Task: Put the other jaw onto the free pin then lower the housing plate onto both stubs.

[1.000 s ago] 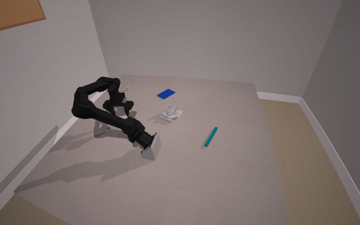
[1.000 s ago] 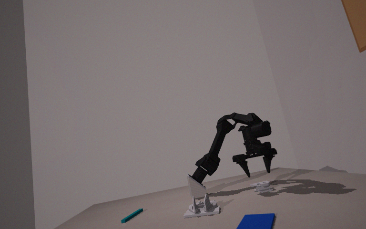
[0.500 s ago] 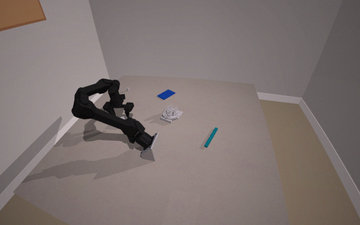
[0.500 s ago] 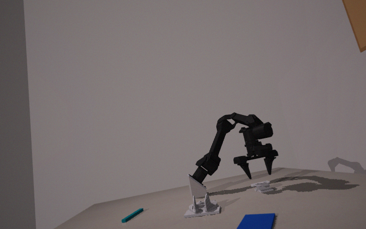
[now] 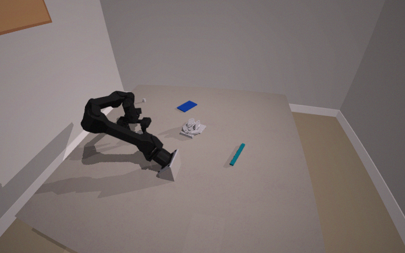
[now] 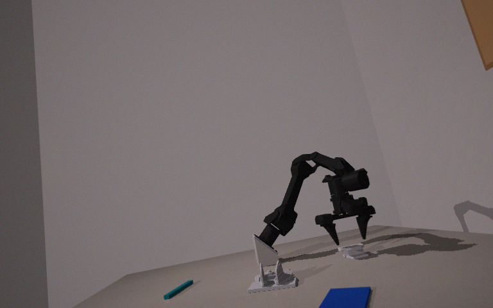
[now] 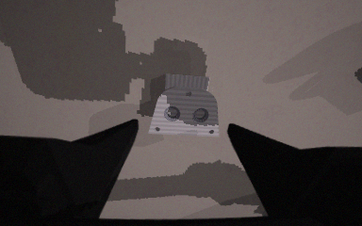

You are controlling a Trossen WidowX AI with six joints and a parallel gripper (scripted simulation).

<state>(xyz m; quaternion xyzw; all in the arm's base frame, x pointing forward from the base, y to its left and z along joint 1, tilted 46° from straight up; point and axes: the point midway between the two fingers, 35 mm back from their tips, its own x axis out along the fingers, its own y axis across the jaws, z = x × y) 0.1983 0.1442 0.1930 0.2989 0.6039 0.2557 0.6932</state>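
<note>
My gripper (image 5: 133, 128) (image 6: 351, 241) (image 7: 184, 125) is open and empty, pointing down just above the housing plate. The grey-white housing plate (image 6: 352, 250) (image 7: 189, 104) has two round holes and lies on the table, over a ribbed block; in the wrist view it shows between and just beyond the fingertips. The arm hides it in the top view. The white base (image 5: 186, 135) (image 6: 270, 289) stands apart from the gripper and bears two upright jaws, one jaw (image 6: 261, 278) beside the other jaw (image 6: 278, 274). Their pins and the meshing of the teeth are too small to tell.
A blue slab (image 5: 187, 106) (image 6: 345, 298) lies behind the base in the top view. A teal bar (image 5: 237, 154) (image 6: 178, 289) lies on the other side. A small white piece (image 5: 143, 100) lies at the back left of the table (image 5: 253, 193).
</note>
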